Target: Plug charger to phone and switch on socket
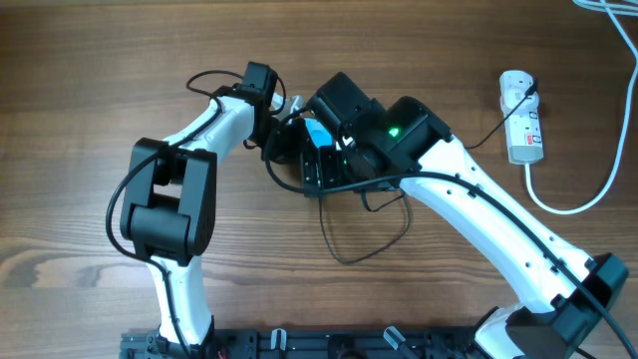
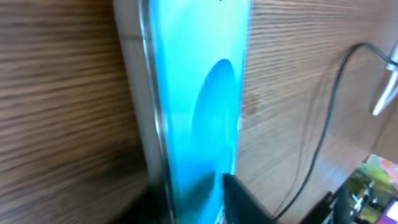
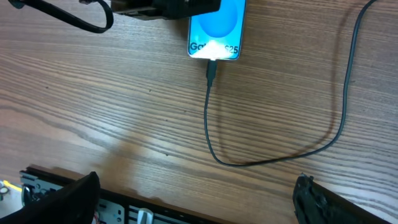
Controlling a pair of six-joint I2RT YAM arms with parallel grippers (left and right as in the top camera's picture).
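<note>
The phone (image 1: 317, 133) lies flat at the table's middle, its cyan screen mostly hidden under both arms. My left gripper (image 2: 196, 202) is slightly open, low down at the phone (image 2: 193, 93). In the right wrist view the phone (image 3: 214, 28) shows "Galaxy" text at its near end. The charger cable's black tip (image 3: 211, 68) sits against that end and looks inserted. My right gripper (image 3: 196, 193) is wide open and empty, above the table in front of the phone. The charger cable (image 1: 349, 239) loops towards the white socket (image 1: 521, 118) at the far right.
A thick white cord (image 1: 588, 199) curves from the socket off the right edge. The right arm (image 1: 498, 219) crosses the table's right half. The black cable loop (image 3: 280, 155) lies on the wood below my right gripper. A black rail (image 1: 349, 344) runs along the front edge.
</note>
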